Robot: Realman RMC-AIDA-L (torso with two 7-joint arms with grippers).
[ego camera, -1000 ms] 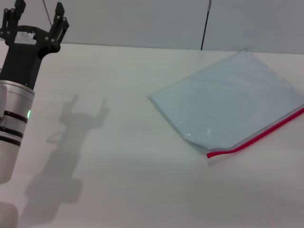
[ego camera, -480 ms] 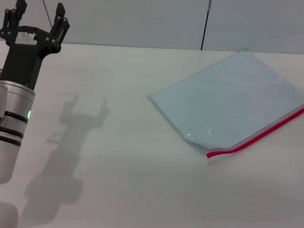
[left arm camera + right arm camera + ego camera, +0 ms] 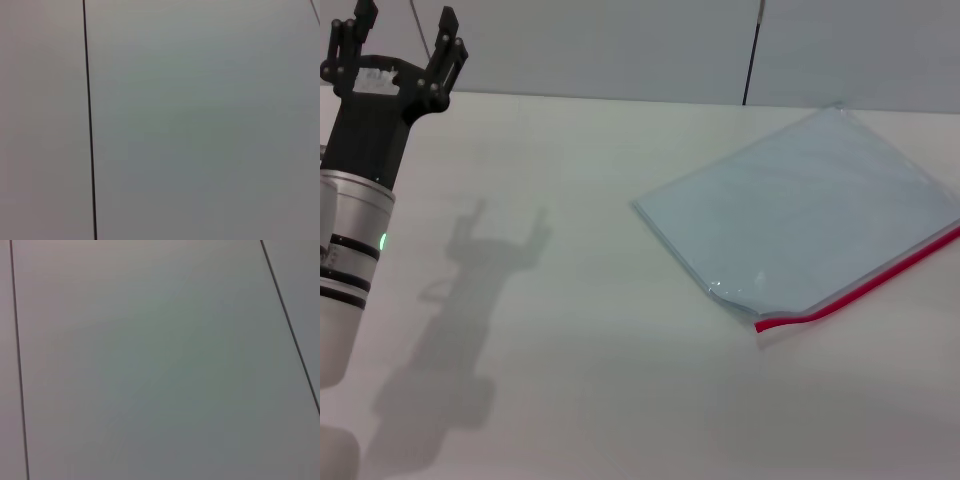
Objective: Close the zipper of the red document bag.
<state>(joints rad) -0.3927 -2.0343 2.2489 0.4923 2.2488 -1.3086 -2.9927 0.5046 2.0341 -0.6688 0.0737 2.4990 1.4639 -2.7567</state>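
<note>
The red document bag [image 3: 800,215], a flat translucent pale blue-grey pouch, lies on the white table [image 3: 570,380] at the right of the head view, turned at an angle. Its zipper [image 3: 865,288] is the bright red strip along the near right edge, curling up at the near corner. My left gripper [image 3: 402,38] is raised at the far left, open and holding nothing, well away from the bag. The right gripper is out of view. Both wrist views show only grey wall panels.
A grey panelled wall [image 3: 620,45] with a dark vertical seam [image 3: 751,50] stands behind the table's far edge. The left arm casts a shadow [image 3: 470,300] on the table's left half.
</note>
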